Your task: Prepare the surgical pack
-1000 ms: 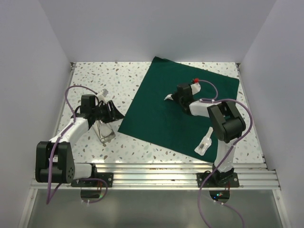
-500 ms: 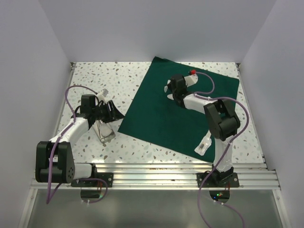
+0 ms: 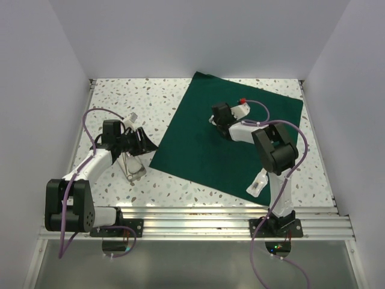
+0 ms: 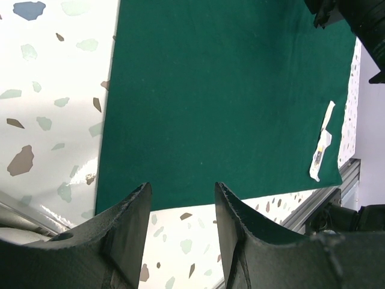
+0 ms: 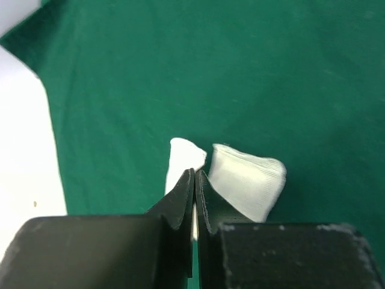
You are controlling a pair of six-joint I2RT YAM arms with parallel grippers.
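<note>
Evidently right gripper (image 5: 194,180) pinched white gauze pad (image 5: 246,177) over green drape (image 5: 180,66), toward table's far-right corner. Thin hold; pad might slip free. Left gripper (image 4: 180,201) stood spread.

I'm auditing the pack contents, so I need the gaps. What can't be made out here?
Clear box: top view, the left gripper covers most of it; contents unknown.
White packet: top and left wrist views, too small to tell what it holds.
Gauze: right wrist view, blurred, the shut jaws of the right gripper hide its middle; one pad or two, unclear.
Red-tipped item: top view, too small to name.
</note>
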